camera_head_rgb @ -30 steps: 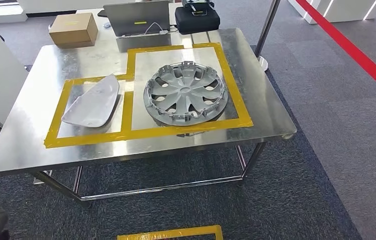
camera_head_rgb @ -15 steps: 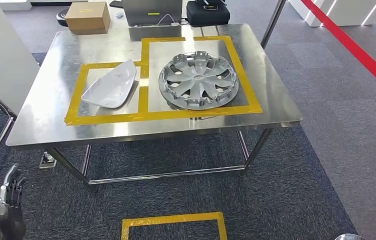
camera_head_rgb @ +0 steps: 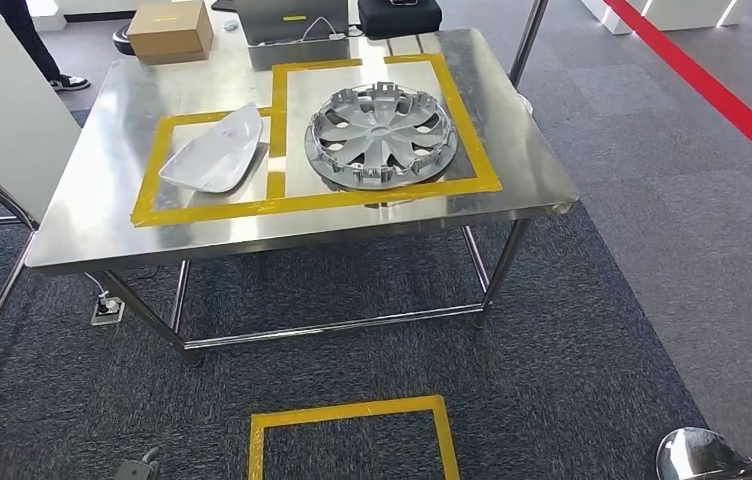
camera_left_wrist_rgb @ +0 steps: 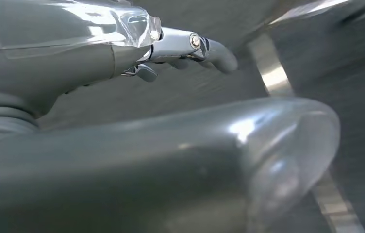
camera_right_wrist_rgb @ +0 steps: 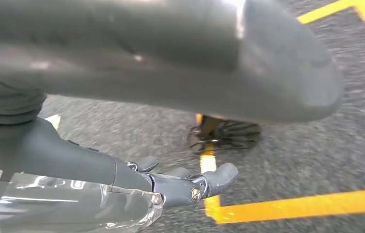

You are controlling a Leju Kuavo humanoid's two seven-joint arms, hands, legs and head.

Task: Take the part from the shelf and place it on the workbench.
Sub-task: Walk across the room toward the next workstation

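Wheel cover (camera_head_rgb: 380,136) and white panel (camera_head_rgb: 214,152) lie inside taped boxes on the steel surface (camera_head_rgb: 82,235), marked drop zones. Our left hand (camera_left_wrist_rgb: 122,58) and right hand (camera_right_wrist_rgb: 137,189) hang with fingers loosely extended, holding nothing.

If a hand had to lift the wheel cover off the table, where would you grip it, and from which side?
Probably the wheel cover's outer rim on the side facing the table's near edge. It lies flat with its clipped inner face up, so the raised rim offers a hold, and that side is the closest one.
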